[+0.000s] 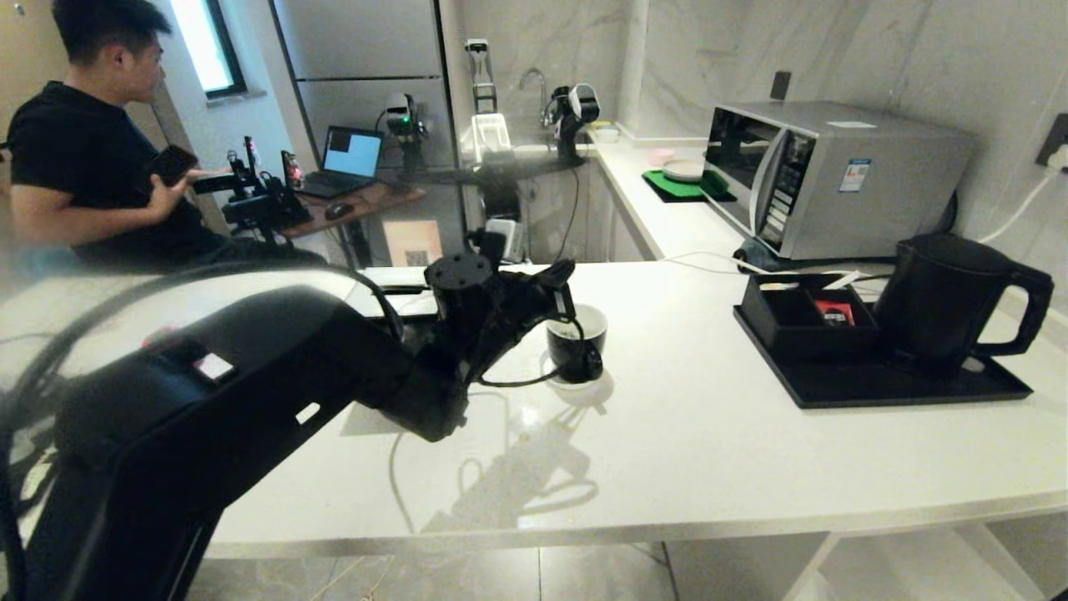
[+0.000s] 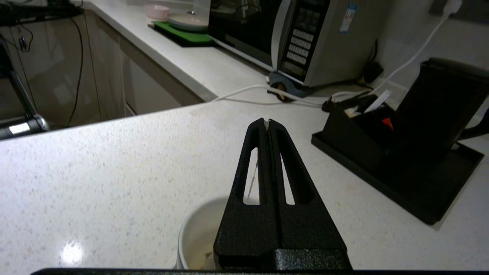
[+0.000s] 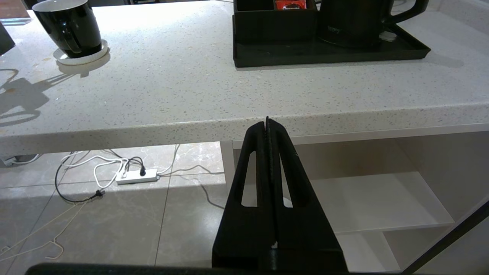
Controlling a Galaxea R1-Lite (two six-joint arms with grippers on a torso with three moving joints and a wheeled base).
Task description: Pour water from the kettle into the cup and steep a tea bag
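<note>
On the white counter [image 1: 709, 451]: cup [image 1: 576, 342] on a coaster, left tool [image 2: 268, 123] above it, closed on a thin string; kettle [image 1: 943, 300] on black tray [image 1: 876, 386], well apart. Right tool [image 3: 267, 123] closed, empty, below counter edge.

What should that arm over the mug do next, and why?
Probably dip down a little: the left gripper is shut on the tea bag string above the cup, so lowering would steep the bag. The kettle sits back on its tray.

cup [image 2: 198, 233] mostly hidden behind left gripper [image 2: 268, 123], contents unreadable; kettle [image 2: 443, 103] cropped at 3 o'clock edge of left wrist view.
</note>
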